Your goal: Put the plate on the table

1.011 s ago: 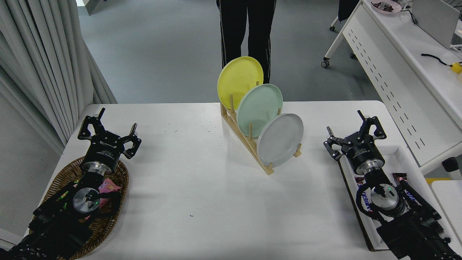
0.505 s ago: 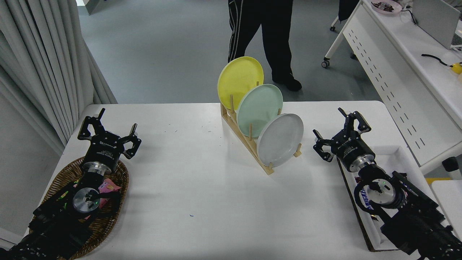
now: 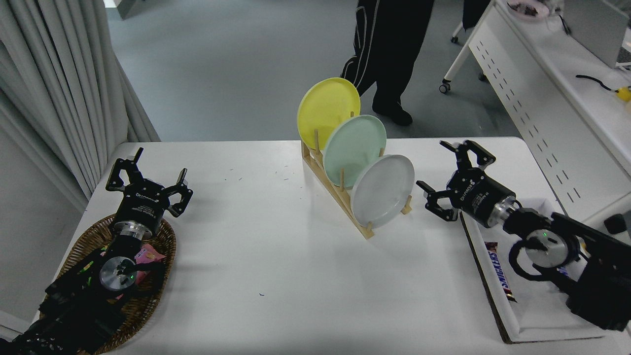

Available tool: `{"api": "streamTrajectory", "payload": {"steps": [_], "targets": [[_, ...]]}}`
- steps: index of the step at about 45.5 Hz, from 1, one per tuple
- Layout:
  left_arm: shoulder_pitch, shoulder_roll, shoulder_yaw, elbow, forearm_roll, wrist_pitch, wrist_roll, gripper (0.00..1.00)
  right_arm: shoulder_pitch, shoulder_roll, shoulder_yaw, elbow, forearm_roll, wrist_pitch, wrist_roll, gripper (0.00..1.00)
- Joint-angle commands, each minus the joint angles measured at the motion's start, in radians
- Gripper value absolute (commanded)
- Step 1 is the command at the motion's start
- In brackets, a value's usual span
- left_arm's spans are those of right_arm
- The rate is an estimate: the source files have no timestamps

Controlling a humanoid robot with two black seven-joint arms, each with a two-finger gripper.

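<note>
The pale grey-white plate point(image 3: 383, 190) stands on edge in the nearest slot of a wooden rack point(image 3: 340, 202) on the white table point(image 3: 276, 256). A mint green plate point(image 3: 354, 149) and a yellow plate point(image 3: 327, 112) stand behind it in the same rack. My right gripper point(image 3: 443, 177) is open and empty, a short way to the right of the grey-white plate and turned toward it, not touching it. My left gripper point(image 3: 148, 180) is open and parked at the left.
A wicker basket point(image 3: 162, 246) with snack packets lies under my left arm. A white tray point(image 3: 522, 315) with a candy bar point(image 3: 499, 271) lies at the right. A person's legs point(image 3: 389, 54) stand beyond the table's far edge. A white desk point(image 3: 542, 98) stands at the right.
My right gripper has moved left and forward toward the grey-white plate and turned to face it. The person has walked to the right. The left arm has not moved.
</note>
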Motion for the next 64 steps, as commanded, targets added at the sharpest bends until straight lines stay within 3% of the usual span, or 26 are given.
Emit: {"api": "streamTrajectory", "payload": {"steps": [1, 14, 24, 46, 64], "targets": [[0.0, 0.0, 0.0, 0.0, 0.001, 0.0, 0.0, 1.0, 0.115, -0.13, -0.143, 0.125, 0.023, -0.011, 0.0, 1.0], [0.0, 0.0, 0.0, 0.0, 0.001, 0.0, 0.0, 1.0, 0.232, -0.146, -0.191, 0.168, 0.046, -0.097, -0.011, 1.0], [0.0, 0.0, 0.0, 0.0, 0.001, 0.0, 0.001, 1.0, 0.241, -0.093, -0.324, 0.171, 0.05, -0.176, -0.011, 1.0], [0.0, 0.0, 0.0, 0.0, 0.001, 0.0, 0.0, 1.0, 0.229, -0.113, -0.333, 0.197, 0.107, -0.246, -0.015, 1.0], [0.0, 0.0, 0.0, 0.0, -0.001, 0.0, 0.001, 1.0, 0.262, -0.115, -0.3, 0.212, 0.066, -0.25, -0.207, 1.0]]}}
